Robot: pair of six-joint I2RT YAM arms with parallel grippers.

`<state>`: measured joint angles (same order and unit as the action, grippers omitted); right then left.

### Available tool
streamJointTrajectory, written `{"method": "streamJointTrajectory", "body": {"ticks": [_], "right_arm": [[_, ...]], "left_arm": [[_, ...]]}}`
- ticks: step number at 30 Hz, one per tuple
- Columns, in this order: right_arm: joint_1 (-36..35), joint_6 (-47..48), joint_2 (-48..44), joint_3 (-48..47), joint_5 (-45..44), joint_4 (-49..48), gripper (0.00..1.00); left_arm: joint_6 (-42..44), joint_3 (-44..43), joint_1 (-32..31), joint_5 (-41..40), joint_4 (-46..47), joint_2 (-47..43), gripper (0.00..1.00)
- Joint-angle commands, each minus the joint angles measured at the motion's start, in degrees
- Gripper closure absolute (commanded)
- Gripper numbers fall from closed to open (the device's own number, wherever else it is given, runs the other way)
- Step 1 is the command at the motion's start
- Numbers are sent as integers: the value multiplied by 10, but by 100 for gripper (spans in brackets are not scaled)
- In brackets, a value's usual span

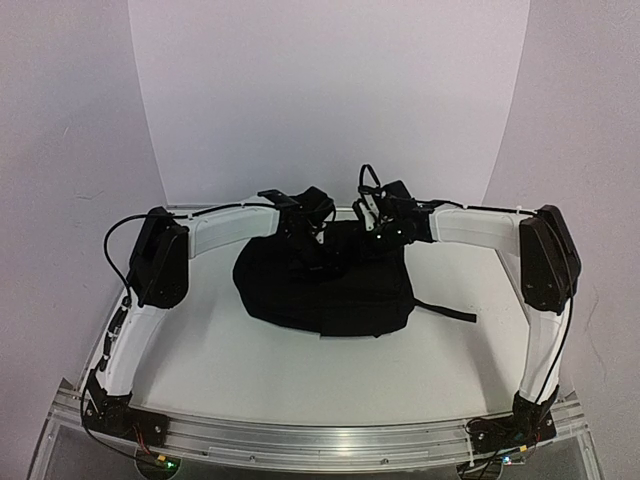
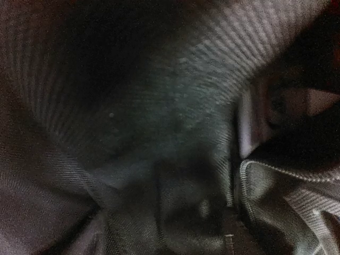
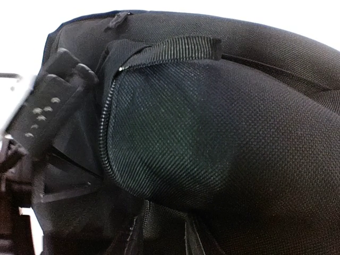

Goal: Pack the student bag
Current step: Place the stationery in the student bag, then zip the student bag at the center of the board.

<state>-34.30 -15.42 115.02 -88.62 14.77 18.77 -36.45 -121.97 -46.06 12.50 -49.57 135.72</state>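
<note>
The student bag [image 1: 325, 285], a large black fabric backpack, lies flat in the middle of the table. Both grippers are at its far, top edge. My left gripper [image 1: 316, 228] is pushed into the bag's mouth. The left wrist view shows only grey lining [image 2: 175, 106] and a zipper edge [image 2: 249, 164], with its fingers lost in the dark fabric. My right gripper [image 1: 378, 228] is close beside it. Its fingers [image 3: 133, 236] stand narrow with bag fabric [image 3: 212, 133] pinched between them, beside the zipper [image 3: 106, 133]. The left gripper's body [image 3: 45, 109] shows in the right wrist view.
A black strap [image 1: 445, 310] trails from the bag toward the right. The white tabletop [image 1: 200, 350] runs to a metal rail [image 1: 320, 440] at the near edge. A white backdrop [image 1: 330, 100] stands behind.
</note>
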Motion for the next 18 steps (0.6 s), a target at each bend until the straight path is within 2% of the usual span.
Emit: {"method": "streamJointTrajectory", "body": {"ticks": [1,5,10,13,18], "right_arm": [[12,-8,8,39,-40,95,71],[12,1,3,48,-51,96,71],[12,8,-2,56,-37,94,71],[13,9,-3,59,-19,92,71],[11,5,2,56,51,81,71]], "left_arm": [[-33,-14,0,-21,-82,33,44],[-52,36,7,-44,-83,-1,68],[-66,154,23,-28,16,-91,99],[-55,221,32,-2,96,-145,100],[-43,311,41,96,277,-224,100]]}}
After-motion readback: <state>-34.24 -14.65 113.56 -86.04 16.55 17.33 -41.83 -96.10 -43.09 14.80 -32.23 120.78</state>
